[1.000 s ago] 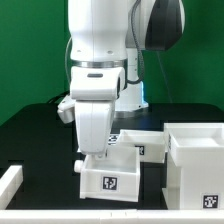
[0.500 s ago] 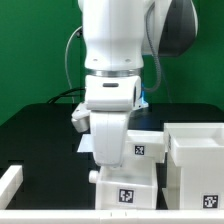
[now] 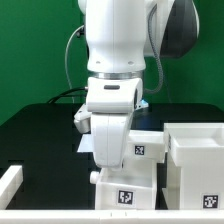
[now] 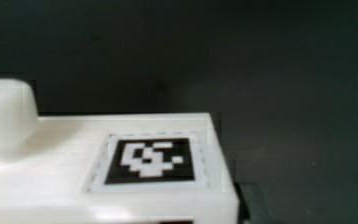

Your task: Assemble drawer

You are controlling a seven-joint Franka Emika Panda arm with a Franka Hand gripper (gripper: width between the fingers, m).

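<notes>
A small white tray box [image 3: 125,195] with a black-and-white tag sits low at the front, and my gripper [image 3: 104,174] comes down on its exterior-left wall, mostly hidden by the white hand. In the wrist view the box's tagged top face [image 4: 155,160] and a rounded white knob [image 4: 7,110] take up the lower left, with the box wall between the jaws of my gripper [image 4: 179,216]. A second tagged tray box [image 3: 143,150] stands just behind. The large hollow casing [image 3: 196,160] stands at the exterior view's right.
A long thin white bar [image 3: 10,184] lies at the front on the exterior view's left. A bit of flat white sheet [image 3: 84,148] shows behind the arm. The table [image 3: 40,130] is black, with a green backdrop behind.
One second ago the arm and tray box were further to the exterior view's left. They moved right and toward the camera together. Almost nothing has moved in the last half second.
</notes>
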